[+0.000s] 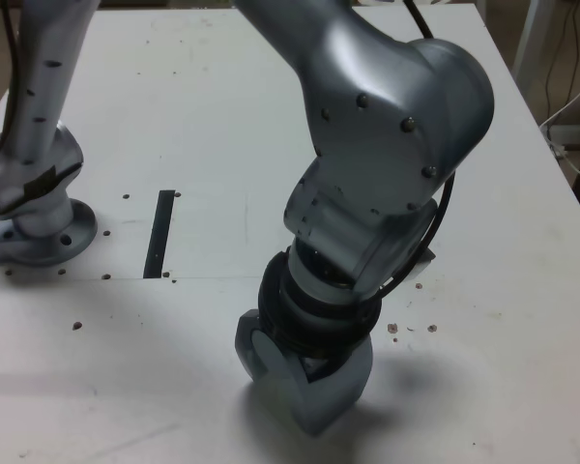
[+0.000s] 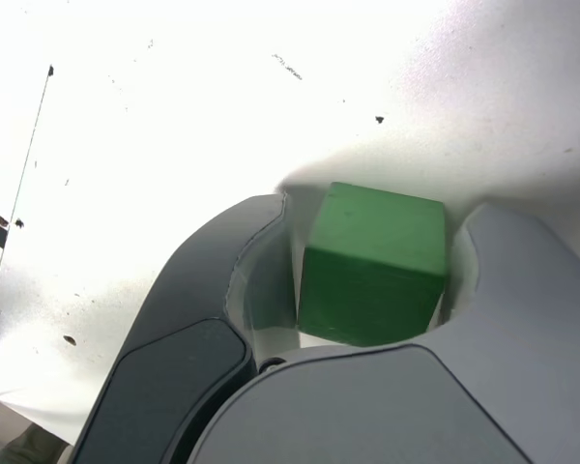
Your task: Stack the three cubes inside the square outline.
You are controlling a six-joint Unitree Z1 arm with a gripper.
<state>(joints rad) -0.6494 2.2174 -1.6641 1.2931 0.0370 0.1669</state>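
In the wrist view the green cube sits between the two jaws of the end effector. It is a plain matte block of one even green, with sharp straight edges, its top face lighter than the shaded side turned to the camera. The dark jaw curves round one side of the cube and the pale grey jaw rises on the other; each lies just beside a cube face, with at most a thin gap, and whether either truly presses on the cube cannot be told. The end effector is therefore narrowed about the cube, but a firm hold cannot be told. The cube casts a soft shadow on the white table beyond it.

Past the cube the table runs on bare and bright, marked only by small dark specks and a thin dark line.

In the exterior view the end effector is low over the table's near part, and its jaws hide the cube. Beyond it a narrow black strip lies flat on the table. Further towards the exterior view's left of the strip stands the arm's round base. Behind the strip the table stretches wide and white to its far edge; towards the exterior view's right its edge runs slanting, with cables hanging beyond it.
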